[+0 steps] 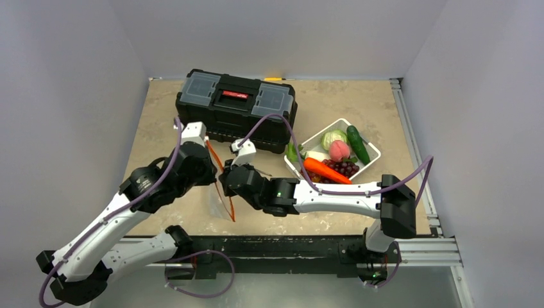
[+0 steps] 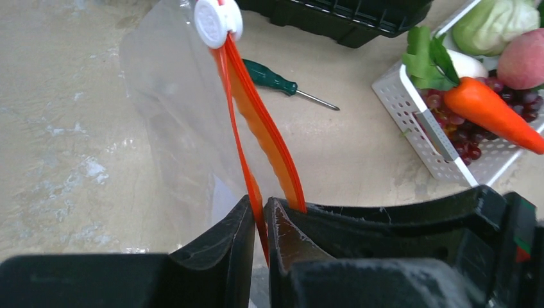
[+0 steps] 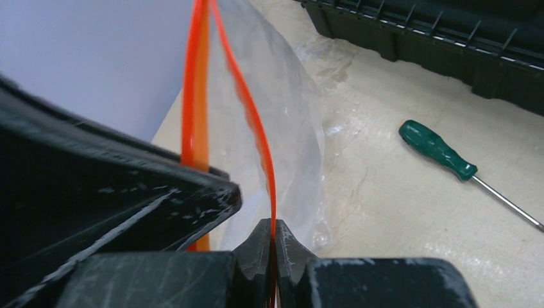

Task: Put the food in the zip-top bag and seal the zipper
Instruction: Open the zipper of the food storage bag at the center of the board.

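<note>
- The left pincer [image 2: 262,215] is clamped down hard, jaws all but touching, with one lip of the orange-red zipper [image 2: 256,122] nipped between them.
- The right pincer [image 3: 272,234] is pinched shut as well, and it has the other lip. The two pincers sit just beside each other near the middle of the strip.
- Beyond the grips the two lips bow apart, so the mouth of the zip-top bag [image 2: 173,115] gapes a little. They meet again at a white disc [image 2: 218,19] at the far end.
- The clear film hangs off the strip toward the counter [image 1: 321,102]; I can't tell whether it touches down.
- Further out, a green-handled screwdriver [image 2: 269,77] lies flat between the bag and the black toolbox [image 1: 236,106].
- All the food sits in the white basket [image 2: 410,109], well apart to the right:
  - the carrot [image 2: 494,115] lies across the grape bunch [image 2: 475,144];
  - the cabbage [image 2: 494,22] and peach [image 2: 523,61] are behind it;
  - the cucumber [image 1: 358,144] lies along the far side.
- Nothing is in the bag yet.
- My read: this is the mouth-opening step, early in the task.
- Next, the gap needs widening. Then one pincer must let go and fetch food while the other keeps that floppy mouth from falling shut.
</note>
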Robot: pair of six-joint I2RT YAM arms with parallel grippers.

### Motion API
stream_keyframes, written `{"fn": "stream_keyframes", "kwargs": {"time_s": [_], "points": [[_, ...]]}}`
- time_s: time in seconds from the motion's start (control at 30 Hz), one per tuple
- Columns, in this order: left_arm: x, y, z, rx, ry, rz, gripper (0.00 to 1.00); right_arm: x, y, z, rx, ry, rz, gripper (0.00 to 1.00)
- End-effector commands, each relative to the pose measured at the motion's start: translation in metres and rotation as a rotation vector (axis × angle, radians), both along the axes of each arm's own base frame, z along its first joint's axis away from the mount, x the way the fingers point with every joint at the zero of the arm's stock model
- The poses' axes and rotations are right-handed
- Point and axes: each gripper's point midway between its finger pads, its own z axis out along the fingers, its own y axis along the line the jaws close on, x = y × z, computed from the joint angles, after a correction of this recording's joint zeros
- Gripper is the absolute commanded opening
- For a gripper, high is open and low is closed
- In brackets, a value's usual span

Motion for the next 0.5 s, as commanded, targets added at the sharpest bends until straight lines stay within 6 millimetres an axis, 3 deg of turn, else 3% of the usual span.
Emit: {"fn": "stream_keyframes", "kwargs": {"time_s": [0.0, 0.1, 0.23, 0.4, 0.43, 0.47], "points": [[-0.008, -0.011, 0.015, -0.088, -0.043, -0.075, 0.08, 0.010, -0.007, 0.016, 0.001, -0.051, -0.068, 0.00], [-0.014, -0.002, 0.022, -0.092, -0.070, -0.079, 0.00, 0.013, -0.009, 0.020, -0.007, -0.067, -0.080, 0.00], [-0.020, 0.012, 0.028, -0.076, -0.107, -0.080, 0.00, 0.012, -0.006, 0.022, 0.000, -0.069, -0.065, 0.00], [-0.022, 0.031, 0.023, 0.001, -0.107, -0.049, 0.00, 0.007, -0.001, 0.030, 0.035, -0.066, -0.031, 0.00], [-0.022, 0.032, 0.021, 0.016, -0.099, -0.043, 0.01, 0.007, 0.000, 0.033, 0.045, -0.066, -0.027, 0.00], [-0.022, 0.032, 0.018, 0.024, -0.090, -0.042, 0.10, 0.007, 0.000, 0.036, 0.056, -0.067, -0.027, 0.00]]}}
